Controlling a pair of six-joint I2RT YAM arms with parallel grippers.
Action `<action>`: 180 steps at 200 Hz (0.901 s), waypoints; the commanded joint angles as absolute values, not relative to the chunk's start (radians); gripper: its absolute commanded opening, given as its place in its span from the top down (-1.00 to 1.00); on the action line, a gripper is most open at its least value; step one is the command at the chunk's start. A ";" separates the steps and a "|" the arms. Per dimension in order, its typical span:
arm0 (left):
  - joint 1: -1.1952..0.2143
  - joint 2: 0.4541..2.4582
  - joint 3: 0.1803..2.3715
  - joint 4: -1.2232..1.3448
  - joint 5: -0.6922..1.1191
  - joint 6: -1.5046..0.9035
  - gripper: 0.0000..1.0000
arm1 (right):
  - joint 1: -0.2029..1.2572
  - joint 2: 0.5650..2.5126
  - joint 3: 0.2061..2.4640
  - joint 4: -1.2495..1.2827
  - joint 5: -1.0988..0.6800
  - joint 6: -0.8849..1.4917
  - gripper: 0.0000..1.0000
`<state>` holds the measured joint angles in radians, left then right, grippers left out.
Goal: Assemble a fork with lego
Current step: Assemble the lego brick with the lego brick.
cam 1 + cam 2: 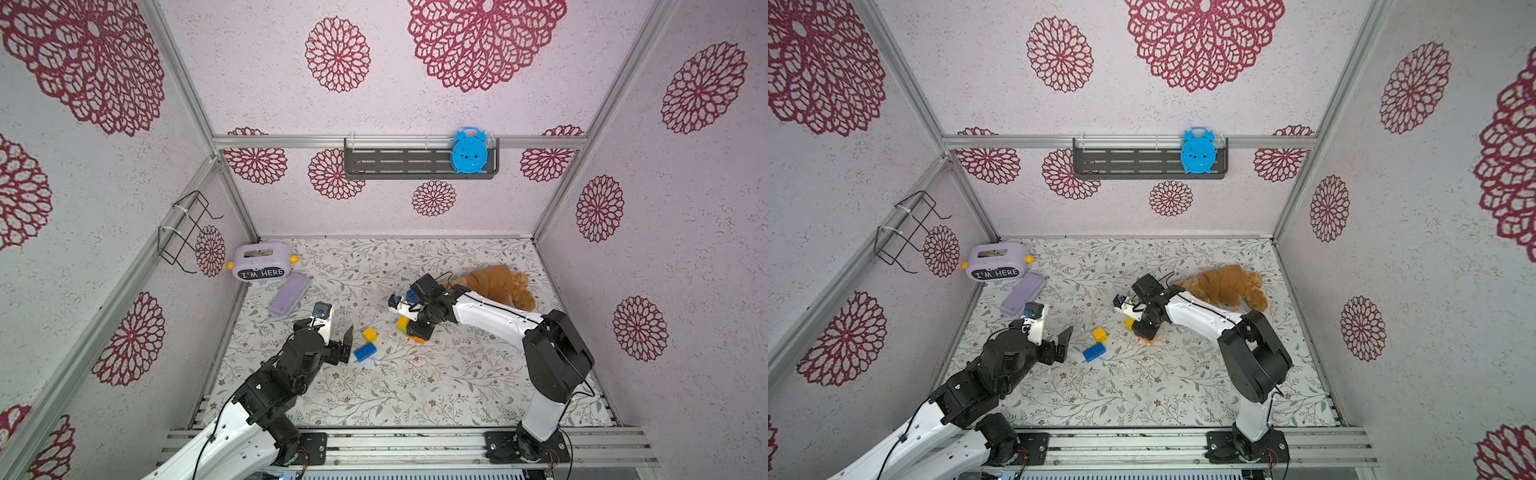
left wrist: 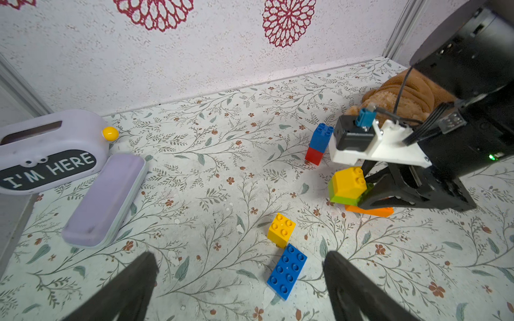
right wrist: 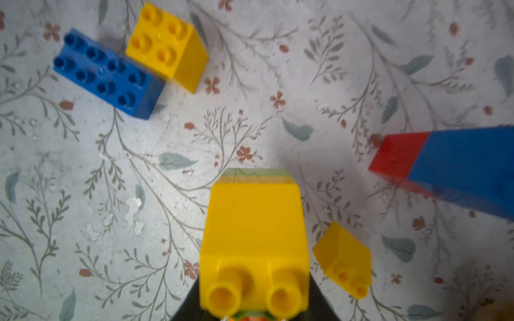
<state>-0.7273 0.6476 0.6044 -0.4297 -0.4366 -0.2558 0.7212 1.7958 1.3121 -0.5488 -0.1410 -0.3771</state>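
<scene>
Blurred yellow brick [image 3: 254, 236], orange brick [image 2: 371, 212] mostly hidden

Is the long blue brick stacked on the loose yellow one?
No, the long blue brick lies flat beside the loose yellow brick, both with studs up.

A lilac plastic box lettered "I'M HERE" [image 1: 259, 262] is set in the far left corner of the floral-patterned tabletop [image 1: 415, 386], with a flat lilac lid [image 1: 289, 294] just beside it. A brown plush toy [image 1: 503, 286] is laid at the far right. A blue plastic alarm clock [image 1: 469, 151] is kept on a grey slotted wall shelf [image 1: 395, 164].
</scene>
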 commanded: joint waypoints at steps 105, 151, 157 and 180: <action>-0.688 0.724 0.614 -0.390 -0.433 -0.290 -0.94 | 0.739 1.995 1.427 -0.534 -0.026 -0.235 0.58; -0.685 0.733 0.612 -0.390 -0.428 -0.294 -0.95 | 0.752 2.003 1.331 -0.519 -0.002 -0.249 0.57; -0.685 0.733 0.612 -0.391 -0.428 -0.296 -0.94 | 0.752 2.003 1.321 -0.518 -0.003 -0.248 0.56; -0.685 0.735 0.615 -0.397 -0.426 -0.301 -0.94 | 0.752 1.990 1.295 -0.508 -0.018 -0.235 0.53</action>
